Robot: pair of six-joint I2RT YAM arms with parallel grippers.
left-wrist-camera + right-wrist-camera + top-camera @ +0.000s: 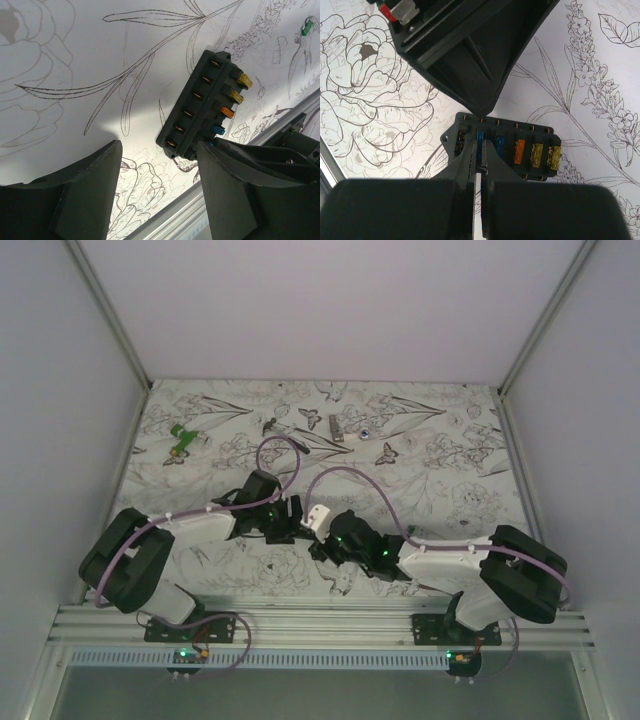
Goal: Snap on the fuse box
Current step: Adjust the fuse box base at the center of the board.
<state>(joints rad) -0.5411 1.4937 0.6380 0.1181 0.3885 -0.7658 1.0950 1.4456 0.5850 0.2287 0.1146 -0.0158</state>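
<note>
A: How do we stand?
B: We hold our left arm (pixel 185 527) and right arm (pixel 450 565) folded inward, wrists close together ahead of the bases. Our left tool (pixel 290 521) has its fingers (pixel 90 190) spread wide.
A: And our right tool (pixel 481 150)?
B: Fingers pressed together, tips pointing downward.

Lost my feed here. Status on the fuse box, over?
Left pincer open, at the fuse box. Right pincer shut, tips on box near blue fuses. Box tilted above table, fuses showing. No obstruction seen.
</note>
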